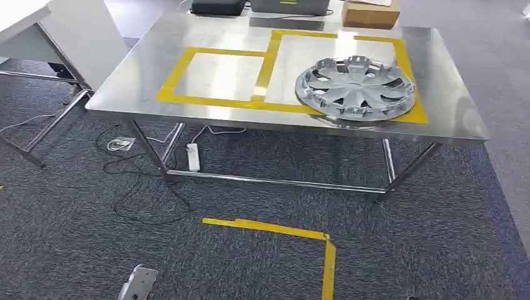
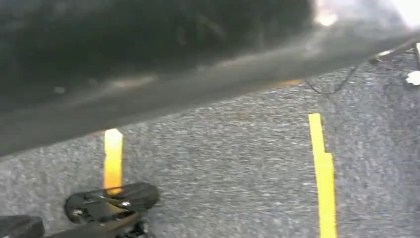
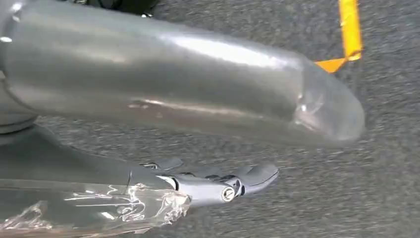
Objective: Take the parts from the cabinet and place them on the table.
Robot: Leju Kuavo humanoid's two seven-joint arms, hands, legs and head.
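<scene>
Lying flat on the steel bench [image 1: 131, 87], the silver hubcap [image 1: 355, 87] sits toward the bench's right side, its clip-rimmed inner face turned up; being round, it has no long axis to speak of. It rests inside the right-hand rectangle of yellow tape [image 1: 269, 59], with its near rim overlapping the front strip of that tape. At the far edge of the bench stand a cardboard box [image 1: 370, 12] and dark equipment [image 1: 217, 6]. Under the bench a white power strip [image 1: 193, 156] and black cables lie on the grey carpet [image 1: 75, 212], and an L-shaped yellow floor marking [image 1: 300, 240] lies nearer the camera. The head view shows a small silver part of the left arm at the bottom edge. The left wrist view shows the left hand [image 2: 109, 203] above the carpet, dark fingers [image 2: 124, 196] low in the picture with nothing visibly in them, though the blur means I cannot tell whether they are spread or curled. The right wrist view shows the right hand [image 3: 213, 186], fingers [image 3: 257, 176] stretched out straight over bare carpet and holding nothing, with clear plastic wrap on its cover.
</scene>
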